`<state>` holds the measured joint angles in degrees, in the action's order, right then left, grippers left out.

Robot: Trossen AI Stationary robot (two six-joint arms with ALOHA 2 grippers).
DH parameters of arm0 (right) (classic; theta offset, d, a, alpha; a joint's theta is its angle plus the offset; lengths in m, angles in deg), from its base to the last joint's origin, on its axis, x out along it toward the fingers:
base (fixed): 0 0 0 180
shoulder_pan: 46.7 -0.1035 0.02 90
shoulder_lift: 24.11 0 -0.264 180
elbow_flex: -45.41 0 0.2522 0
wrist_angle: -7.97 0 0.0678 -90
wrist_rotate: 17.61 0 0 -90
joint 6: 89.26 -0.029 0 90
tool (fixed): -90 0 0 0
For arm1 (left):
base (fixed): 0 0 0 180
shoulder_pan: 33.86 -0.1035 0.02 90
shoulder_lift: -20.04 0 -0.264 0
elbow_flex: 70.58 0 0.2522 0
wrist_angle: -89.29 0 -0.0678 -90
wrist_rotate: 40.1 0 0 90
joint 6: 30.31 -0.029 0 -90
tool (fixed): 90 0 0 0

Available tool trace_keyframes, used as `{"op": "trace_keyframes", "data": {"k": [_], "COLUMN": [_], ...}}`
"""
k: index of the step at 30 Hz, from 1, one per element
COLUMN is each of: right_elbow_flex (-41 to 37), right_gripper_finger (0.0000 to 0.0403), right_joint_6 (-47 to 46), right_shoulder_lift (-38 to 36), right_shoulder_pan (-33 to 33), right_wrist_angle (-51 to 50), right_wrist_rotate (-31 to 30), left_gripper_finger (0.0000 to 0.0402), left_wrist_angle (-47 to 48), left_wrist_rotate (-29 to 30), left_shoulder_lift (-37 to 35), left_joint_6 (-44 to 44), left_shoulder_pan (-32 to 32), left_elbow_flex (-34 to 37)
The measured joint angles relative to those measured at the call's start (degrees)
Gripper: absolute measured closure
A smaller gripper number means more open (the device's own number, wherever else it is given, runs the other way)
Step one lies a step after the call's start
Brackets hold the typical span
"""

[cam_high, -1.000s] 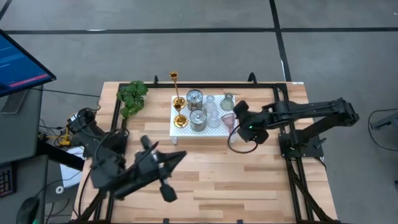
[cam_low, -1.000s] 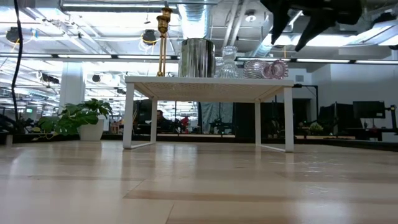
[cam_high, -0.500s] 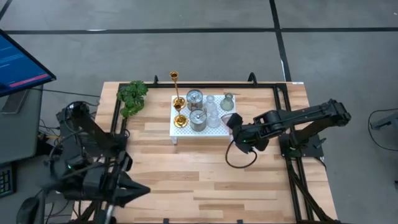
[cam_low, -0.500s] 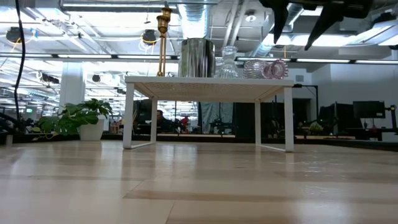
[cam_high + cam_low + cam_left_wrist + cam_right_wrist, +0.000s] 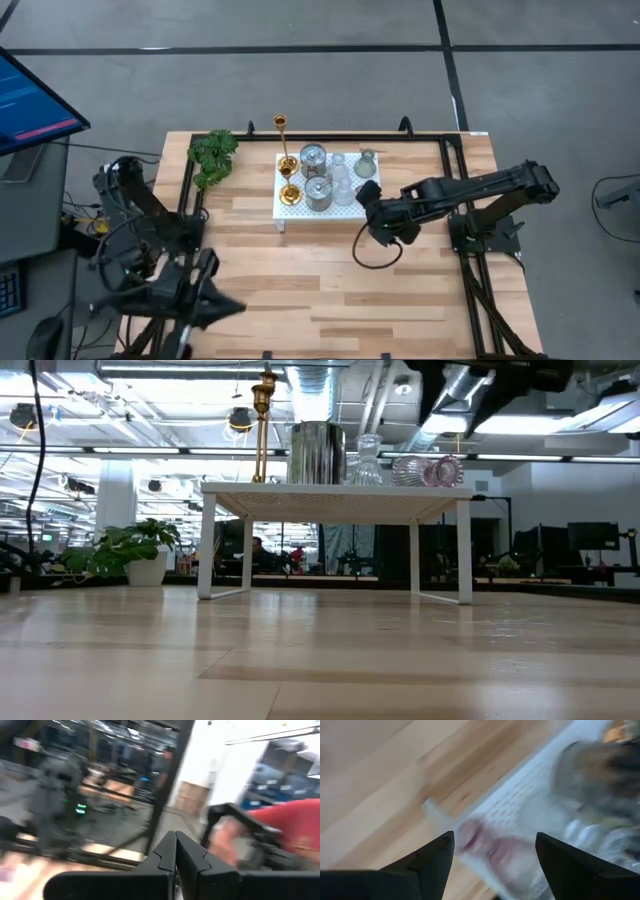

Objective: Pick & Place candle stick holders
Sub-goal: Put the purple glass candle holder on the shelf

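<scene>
Since half a second ago the right end effector (image 5: 368, 199) has been sliding left toward the white perforated stand (image 5: 292, 207), and the left arm has been settling lower at the near left corner of the worktop (image 5: 330, 290). The right end effector is now hovering just beside the stand's right edge with fingers spread wide, gripping nothing; in its wrist view the pinkish holder (image 5: 479, 842) is showing between the fingers, at the stand's edge. The left end effector (image 5: 226, 309) is pointing right over the near left edge, its fingers pressed together and empty. The candle stick holders (image 5: 318, 175) are crowding the stand, with the tall gold holder (image 5: 282, 140) at its far left edge. A leafy plant (image 5: 212, 155) is sitting well left. The near half of the worktop is lying open.
</scene>
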<state>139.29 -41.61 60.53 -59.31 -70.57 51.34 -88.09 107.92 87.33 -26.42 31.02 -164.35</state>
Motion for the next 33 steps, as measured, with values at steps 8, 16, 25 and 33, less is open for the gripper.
{"op": "trace_keyframes", "data": {"k": [8, 16, 25, 33], "right_elbow_flex": [1.6, 1.6, 0.6, -6.7], "right_gripper_finger": [0.0133, 0.0133, 0.0133, 0.0133], "right_joint_6": [0.7, -27.8, -59.8, -66.5], "right_shoulder_lift": [3.7, 2.5, -2.6, -2.5], "right_shoulder_pan": [0.4, -0.4, -3.2, -12.0], "right_wrist_angle": [-6.6, -6.2, -4.9, 2.6], "right_wrist_rotate": [1.5, 0.1, -11.8, -20.7], "left_gripper_finger": [0.0399, 0.0399, 0.0399, 0.0399], "left_wrist_angle": [-0.2, -0.4, -0.9, -0.5], "left_wrist_rotate": [0.8, 7.0, 10.2, 7.5], "left_shoulder_lift": [-2.3, -2.6, -2.8, -4.6], "left_joint_6": [9.9, 18.4, 16.1, 4.4], "left_shoulder_pan": [1.5, 0.3, 0.3, 0.7], "left_elbow_flex": [9.5, 16.0, 16.2, 20.2]}}
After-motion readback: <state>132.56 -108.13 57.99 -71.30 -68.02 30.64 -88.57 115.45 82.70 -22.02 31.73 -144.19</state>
